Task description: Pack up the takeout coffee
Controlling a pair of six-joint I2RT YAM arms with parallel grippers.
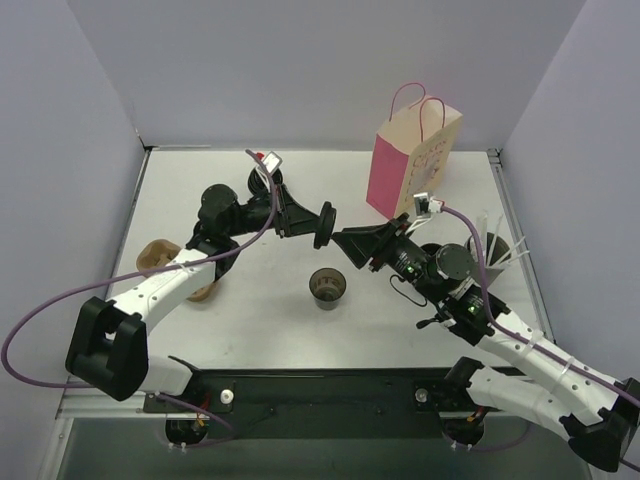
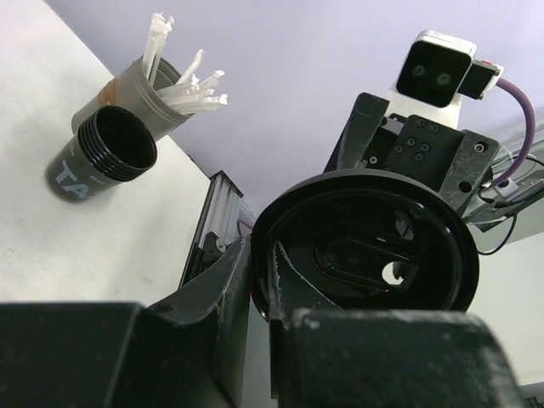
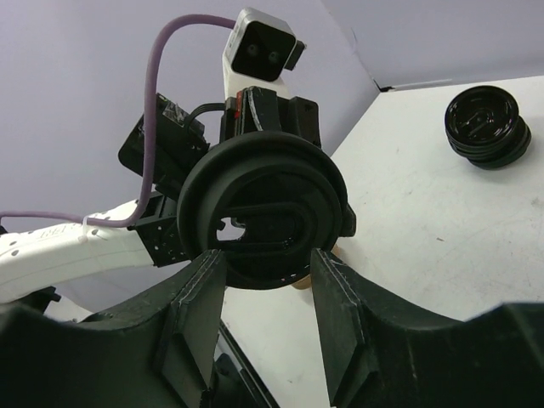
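Note:
A small dark cup point(image 1: 327, 287) stands open, without a lid, at the table's middle. My left gripper point(image 1: 318, 228) is above and behind it, shut on the rim of a round black lid point(image 1: 327, 222) held on edge. In the left wrist view the lid point(image 2: 365, 246) sits pinched between the closed fingers point(image 2: 212, 289). My right gripper point(image 1: 345, 242) faces the lid from the right, open. In the right wrist view its fingers point(image 3: 204, 280) stand either side of the lid's point(image 3: 263, 204) lower edge, not closed on it.
A pink paper bag point(image 1: 410, 165) stands upright at the back right. A grey cup with white sticks point(image 1: 492, 250) is at the right, with a black ribbed-rim container point(image 2: 102, 153) beside it. A short black ribbed stack point(image 3: 486, 127) sits at the back left. Brown cardboard pieces point(image 1: 158, 255) lie left.

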